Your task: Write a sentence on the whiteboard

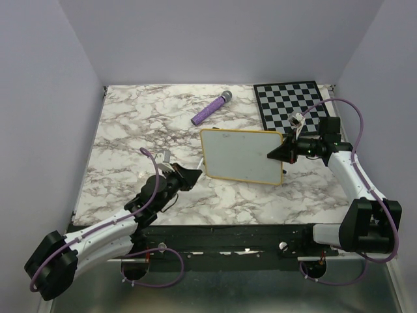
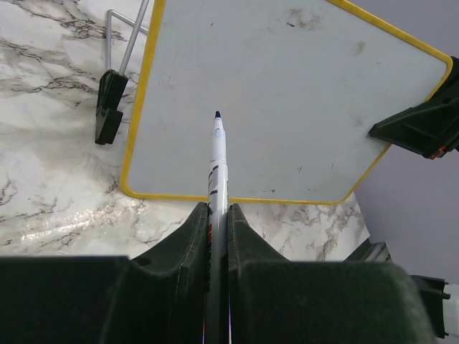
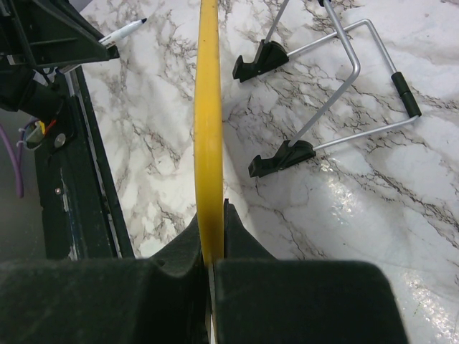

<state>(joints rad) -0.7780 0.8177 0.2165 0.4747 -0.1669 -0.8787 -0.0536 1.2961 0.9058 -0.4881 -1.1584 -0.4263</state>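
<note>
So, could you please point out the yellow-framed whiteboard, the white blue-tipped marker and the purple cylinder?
Yellow-framed whiteboard (image 1: 241, 155): top external view, centre of its white face.
White blue-tipped marker (image 2: 218, 161): left wrist view, middle of its barrel.
Purple cylinder (image 1: 210, 111): top external view, middle of its body.

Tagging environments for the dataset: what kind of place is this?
Probably a lab robot cell, not a home: plain pale walls box in a marble-pattern tabletop, with a checkered board at the back.

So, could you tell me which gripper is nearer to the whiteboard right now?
Right. The right gripper clamps the whiteboard at its right edge, touching it; the left gripper sits just off its left edge, pointing a blue-tipped marker at the surface.
</note>
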